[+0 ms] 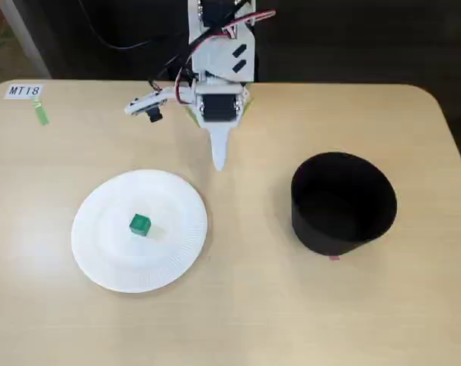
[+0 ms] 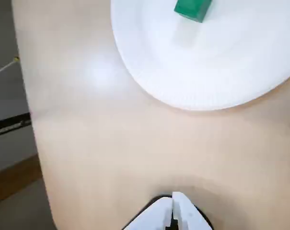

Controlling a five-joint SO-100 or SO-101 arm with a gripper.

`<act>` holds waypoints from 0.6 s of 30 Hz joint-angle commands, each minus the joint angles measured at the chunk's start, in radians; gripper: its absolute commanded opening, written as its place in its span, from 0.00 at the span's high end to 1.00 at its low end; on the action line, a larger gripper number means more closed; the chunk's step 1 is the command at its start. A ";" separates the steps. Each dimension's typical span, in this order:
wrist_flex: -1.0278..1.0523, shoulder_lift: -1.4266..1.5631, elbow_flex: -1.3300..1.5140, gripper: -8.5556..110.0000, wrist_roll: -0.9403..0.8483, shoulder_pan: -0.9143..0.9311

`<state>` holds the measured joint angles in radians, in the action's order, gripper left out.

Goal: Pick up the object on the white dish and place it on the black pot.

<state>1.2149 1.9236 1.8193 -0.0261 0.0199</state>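
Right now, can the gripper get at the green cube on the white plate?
Probably yes. The green cube lies alone and uncovered on the white plate, and only bare table separates it from the gripper, whose jaws look closed and must open first.

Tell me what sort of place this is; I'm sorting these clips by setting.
Probably a lab or workshop test bench, not a kitchen. A bare wooden table carries a taped label reading MT18, and the only props are a paper plate with a green cube and a black pot.
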 commanded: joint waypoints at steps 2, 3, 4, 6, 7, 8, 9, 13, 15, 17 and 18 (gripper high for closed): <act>0.091 -0.091 -0.161 0.90 0.012 0.031; 0.091 -0.095 -0.161 0.89 0.018 0.041; 0.092 -0.101 -0.161 0.87 0.023 0.054; 0.106 -0.110 -0.161 0.85 0.025 0.092; 0.117 -0.121 -0.161 0.87 0.038 0.120; 0.126 -0.137 -0.161 0.91 0.067 0.152; 0.135 -0.156 -0.161 0.93 0.091 0.184; 0.138 -0.218 -0.161 0.93 0.092 0.284; 0.127 -0.236 -0.161 0.93 0.091 0.316; 0.094 -0.250 -0.161 0.93 0.086 0.336; 0.071 -0.258 -0.161 0.93 0.089 0.344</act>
<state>1.3254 1.6674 1.7058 0.0568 0.3359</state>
